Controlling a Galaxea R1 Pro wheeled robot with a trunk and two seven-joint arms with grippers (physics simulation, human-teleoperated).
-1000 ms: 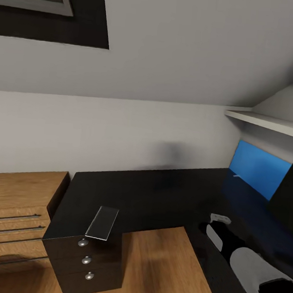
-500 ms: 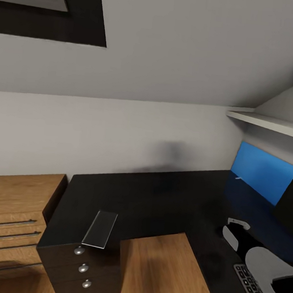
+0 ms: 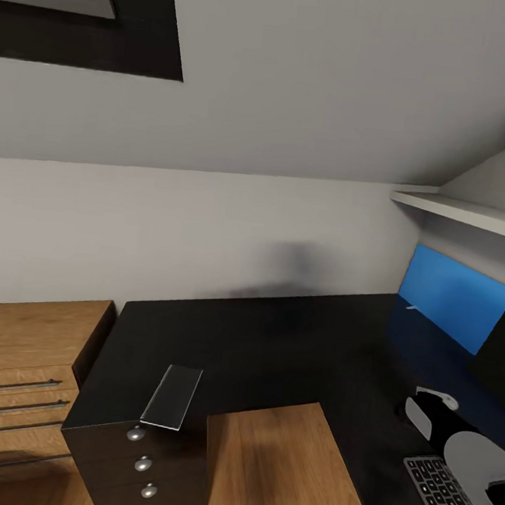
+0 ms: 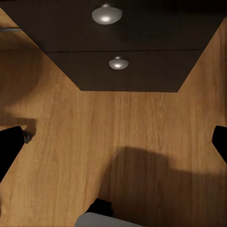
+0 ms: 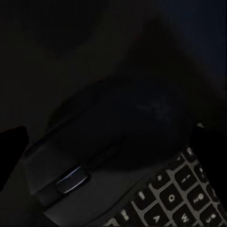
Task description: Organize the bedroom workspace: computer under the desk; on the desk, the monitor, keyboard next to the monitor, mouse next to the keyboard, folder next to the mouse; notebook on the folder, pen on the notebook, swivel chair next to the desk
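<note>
The L-shaped glossy black desk [image 3: 275, 339] fills the middle of the head view, and everything else is placed from it. A thin grey rectangular notebook [image 3: 172, 396] lies on its near corner, directly above the black three-drawer unit with round silver knobs [image 3: 143, 465]. At the desk's far right end a flat bright blue panel is on the wall beside the dark edge of the monitor [image 3: 502, 343]. A flat black keyboard with pale lettering [image 3: 449, 503] lies at the desk's near right edge, with the right arm [image 3: 451, 434] over it. In the right wrist view a small black rounded mouse [image 5: 118, 142] sits just beside the keyboard's keys [image 5: 175, 198]; the right gripper's dark fingers flank it, and whether they pinch it I cannot tell. The left gripper [image 4: 113, 146] hangs spread wide over the wood floor [image 4: 118, 142] before the drawers.
</note>
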